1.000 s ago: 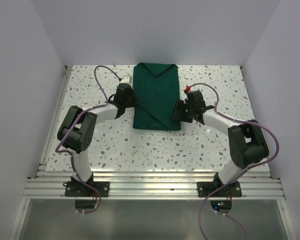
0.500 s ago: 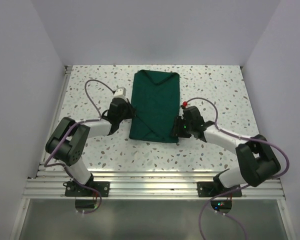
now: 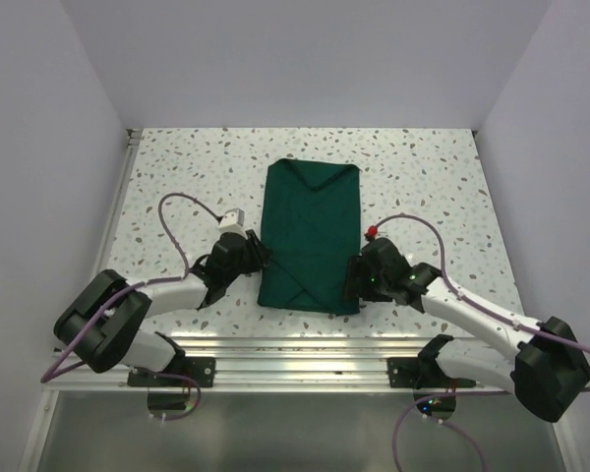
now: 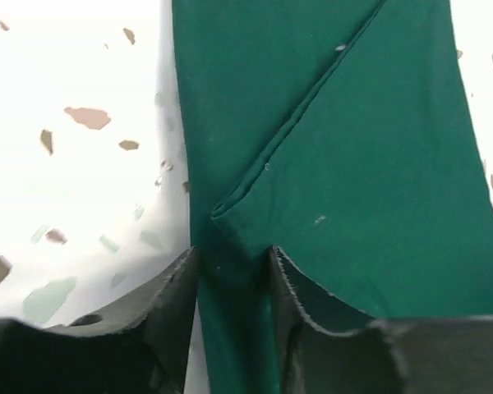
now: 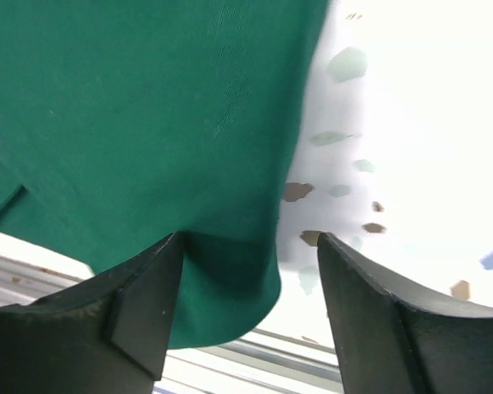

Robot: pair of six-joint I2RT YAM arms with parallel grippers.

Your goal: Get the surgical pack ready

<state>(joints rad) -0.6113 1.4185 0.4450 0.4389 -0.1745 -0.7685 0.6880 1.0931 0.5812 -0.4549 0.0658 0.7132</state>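
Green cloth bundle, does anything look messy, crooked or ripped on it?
Nothing looks ripped or spilled. The surgical pack lies neatly folded and almost straight on the table, its near end close to the front edge. A few pale specks cling to the cloth.

The pack is plain dark green. The surface is white, speckled grey and brown. The left claw and right claw are black.

A white tabletop with small grey and brown specks is seen. A dark green surgical pack is laid flat on it, near the middle. The pack is folded into a long shape.
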